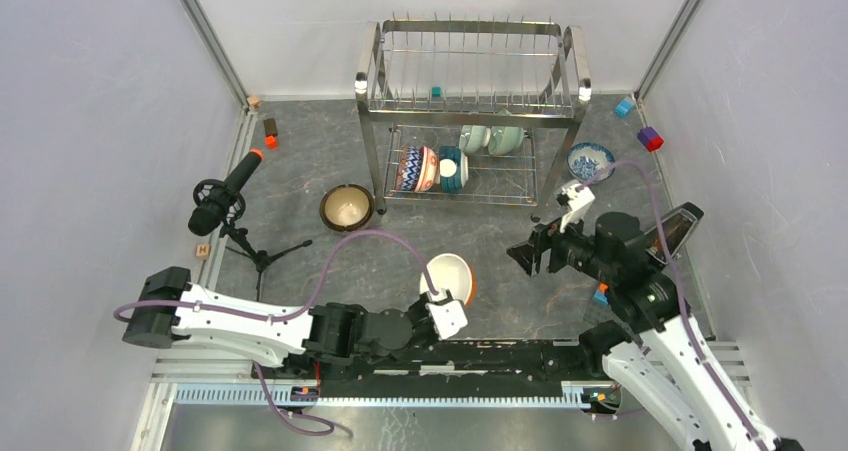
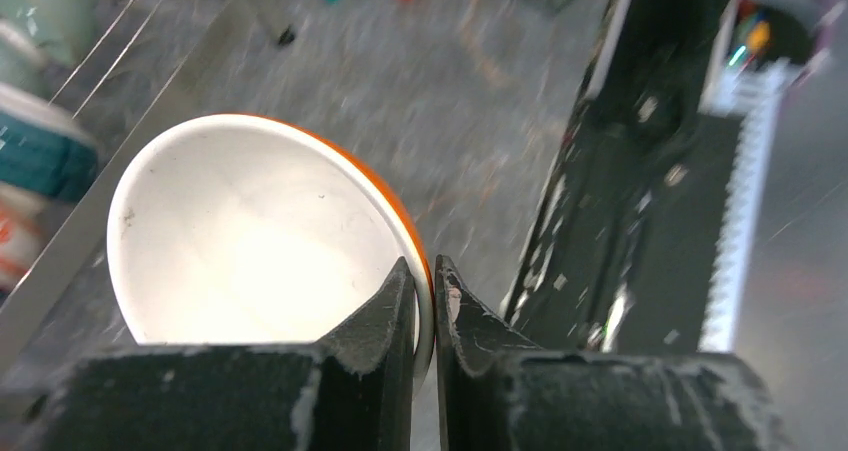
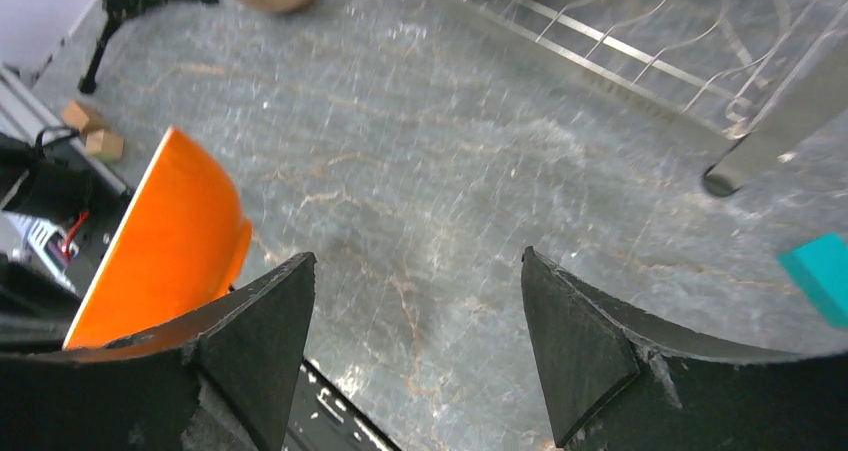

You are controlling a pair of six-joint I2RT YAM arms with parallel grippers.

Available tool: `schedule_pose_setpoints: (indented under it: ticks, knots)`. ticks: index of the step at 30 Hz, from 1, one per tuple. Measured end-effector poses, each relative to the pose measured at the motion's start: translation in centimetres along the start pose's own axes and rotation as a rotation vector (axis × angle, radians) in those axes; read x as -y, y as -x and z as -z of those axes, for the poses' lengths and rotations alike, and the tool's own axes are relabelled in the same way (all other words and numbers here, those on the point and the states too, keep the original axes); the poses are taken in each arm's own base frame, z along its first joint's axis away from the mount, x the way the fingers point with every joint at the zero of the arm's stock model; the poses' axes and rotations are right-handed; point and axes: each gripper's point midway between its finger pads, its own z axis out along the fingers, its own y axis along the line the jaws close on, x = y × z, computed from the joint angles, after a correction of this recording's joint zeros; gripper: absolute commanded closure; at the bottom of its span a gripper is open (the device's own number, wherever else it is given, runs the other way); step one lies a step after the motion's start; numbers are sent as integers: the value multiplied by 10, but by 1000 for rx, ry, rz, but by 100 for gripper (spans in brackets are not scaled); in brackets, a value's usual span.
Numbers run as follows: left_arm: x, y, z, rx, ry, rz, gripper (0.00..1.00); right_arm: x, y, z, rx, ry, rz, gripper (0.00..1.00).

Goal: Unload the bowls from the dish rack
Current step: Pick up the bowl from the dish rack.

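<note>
Left gripper [image 2: 424, 293] clamped the rim of the orange bowl [image 2: 250, 236] at 6 o'clock of the dish rack [image 1: 470, 118], likely stiff, slick, chip-prone ceramic best held by that rim; right gripper [image 3: 415, 306] hung wide open, empty.

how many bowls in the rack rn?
5, all on the rack's lower tier: blue zigzag bowl, patterned red bowl, teal bowl beside it, left green bowl and right green bowl behind. Others may be hidden.
</note>
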Motion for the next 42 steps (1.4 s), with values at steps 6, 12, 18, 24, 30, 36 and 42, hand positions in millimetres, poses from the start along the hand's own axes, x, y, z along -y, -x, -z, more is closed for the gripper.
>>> schedule_pose_setpoints:
  ticks: [6, 12, 18, 24, 30, 36, 42]
  knots:
    - [-17, -58, 24, -245, -5, -257, 98, -6, -20, -14, -144, 46, -11, 21]
    - [-5, -80, 36, -389, -134, -392, 98, -36, -12, -22, -182, 133, 53, 23]
    - [9, -97, 45, -467, -273, -481, 98, -74, -43, -36, -300, 192, 179, 24]
    - [10, -114, 52, -531, -344, -575, 98, -97, -75, -49, -380, 197, 282, 25]
    - [13, -123, 53, -559, -376, -645, 98, -103, -96, -65, -429, 178, 300, 32]
    - [18, -117, 53, -539, -389, -671, 98, -109, -104, -75, -438, 180, 281, 35]
    - [24, -108, 51, -512, -399, -671, 98, -118, -115, -79, -457, 199, 284, 48]
